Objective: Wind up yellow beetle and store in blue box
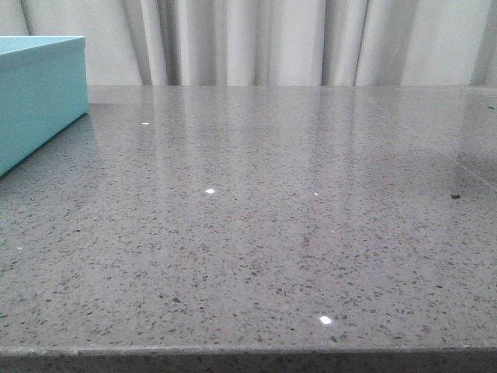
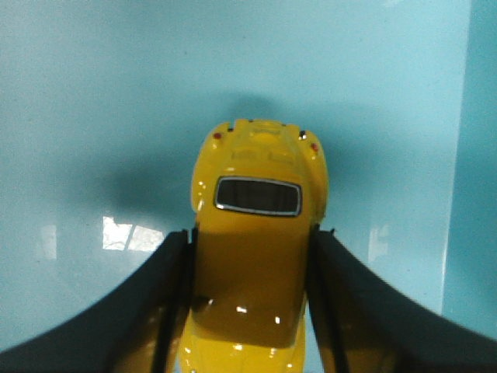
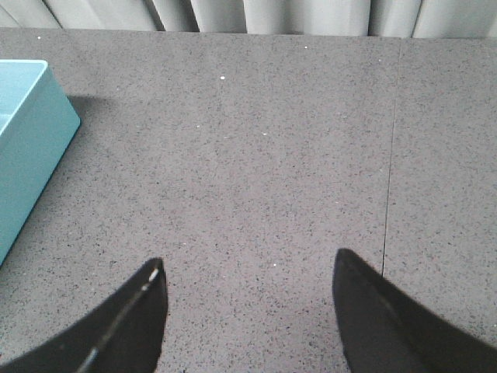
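Note:
In the left wrist view the yellow beetle sits between my left gripper's black fingers, which press against both its sides. My left gripper is shut on it over the turquoise inside floor of the blue box, whose wall stands at one edge. The blue box stands at the table's far left in the front view, where neither gripper shows. My right gripper is open and empty above bare grey table, with the box off to one side.
The grey speckled stone table stretches across the front view, its front edge near the bottom. White curtains hang behind it. A thin seam runs through the tabletop in the right wrist view.

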Robot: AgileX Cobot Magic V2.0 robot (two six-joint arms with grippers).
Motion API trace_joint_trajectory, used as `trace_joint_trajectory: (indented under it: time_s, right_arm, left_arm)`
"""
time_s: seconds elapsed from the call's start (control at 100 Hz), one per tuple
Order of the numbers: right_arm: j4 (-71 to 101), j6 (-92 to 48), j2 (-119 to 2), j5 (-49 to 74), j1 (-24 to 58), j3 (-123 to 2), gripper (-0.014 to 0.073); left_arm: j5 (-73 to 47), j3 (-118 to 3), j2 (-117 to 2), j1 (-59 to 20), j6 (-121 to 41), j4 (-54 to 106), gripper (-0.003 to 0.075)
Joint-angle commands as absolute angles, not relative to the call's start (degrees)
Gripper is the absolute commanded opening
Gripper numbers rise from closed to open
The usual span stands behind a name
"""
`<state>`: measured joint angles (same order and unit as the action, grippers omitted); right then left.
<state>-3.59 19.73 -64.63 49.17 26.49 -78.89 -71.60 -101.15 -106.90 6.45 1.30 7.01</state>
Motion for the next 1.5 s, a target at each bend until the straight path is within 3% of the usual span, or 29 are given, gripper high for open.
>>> trace_joint_trajectory:
  time_s: [0.0, 0.08, 0.15, 0.4, 0.54, 0.64, 0.8, 0.89, 1.14, 1.49]
  right_arm:
    - [-4.0, 19.4, -63.1, 45.4, 26.5, -80.3, 0.0465]
    - [-4.0, 19.4, -63.1, 45.4, 26.5, -80.3, 0.0465]
    - [-4.0, 19.4, -63.1, 45.4, 26.5, -80.3, 0.0465]
    - [-4.0, 17.8, -62.5, 45.4, 26.5, -80.2, 0.0465]
    - [-4.5, 16.3, -59.0, 43.5, 26.5, -76.7, 0.0448]
    - [-6.2, 16.3, -55.1, 40.3, 26.5, -71.7, 0.0343]
    - [-8.6, 16.3, -48.7, 37.8, 26.5, -63.6, 0.0069]
    - [-9.1, 16.3, -44.6, 36.3, 26.5, -59.5, -0.0075]
    - [-10.4, 16.3, -34.1, 30.6, 26.5, -49.1, -0.0064]
    - [-11.3, 16.3, -22.0, 27.7, 26.5, -38.6, -0.0064]
  left_arm:
    - [-72.8, -102.7, -104.0, 6.4, 1.9, 8.2, 0.0302]
    - [-72.8, -102.7, -104.0, 6.4, 1.9, 8.2, 0.0384]
    - [-72.8, -102.7, -104.0, 6.4, 1.9, 8.2, 0.0405]
    - [-72.8, -102.7, -102.6, 6.4, -1.0, 8.6, 0.0402]
    - [-72.4, -102.7, -99.0, 6.4, -4.0, 9.9, 0.0334]
    - [-71.5, -102.7, -95.5, 6.4, -4.7, 10.3, 0.0215]
    - [-70.5, -102.7, -89.1, 6.4, -6.2, 11.6, 0.0008]
    - [-70.2, -102.7, -85.4, 6.4, -6.9, 12.8, -0.0019]
    - [-67.4, -98.7, -75.1, 6.4, -12.5, 19.1, -0.0019]
    - [-52.5, -71.3, -55.2, 6.4, -15.7, 21.3, -0.0019]
